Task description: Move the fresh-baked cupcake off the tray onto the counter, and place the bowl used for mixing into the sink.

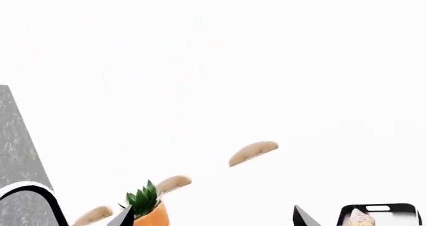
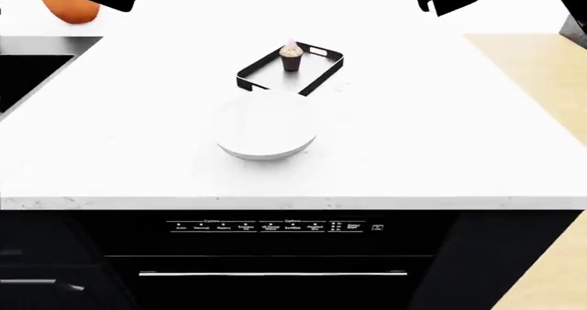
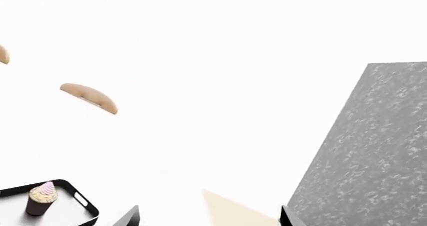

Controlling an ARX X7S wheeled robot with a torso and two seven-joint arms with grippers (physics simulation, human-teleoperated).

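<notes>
The cupcake [image 2: 291,56], dark wrapper and pinkish frosting, stands upright on the black-rimmed tray [image 2: 261,82] at mid counter [image 2: 440,131]. Just in front of the tray rests the white bowl [image 2: 268,128]. The black sink [image 2: 27,69] shows at the left edge. Both arms hang high at the far side, apart from all of these. My left gripper [image 1: 213,220] is open and holds nothing, with the tray [image 1: 400,206] and cupcake [image 1: 359,217] off to one side. My right gripper [image 3: 208,218] is open too, also empty, with the tray [image 3: 61,182] and cupcake [image 3: 41,198] to its side.
An orange pot [image 2: 66,4] with a green plant [image 1: 143,198] stands at the far left of the counter near the sink. A dishwasher front [image 2: 275,255] sits below the counter's front edge. Pale wooden floor [image 2: 541,83] lies to the right.
</notes>
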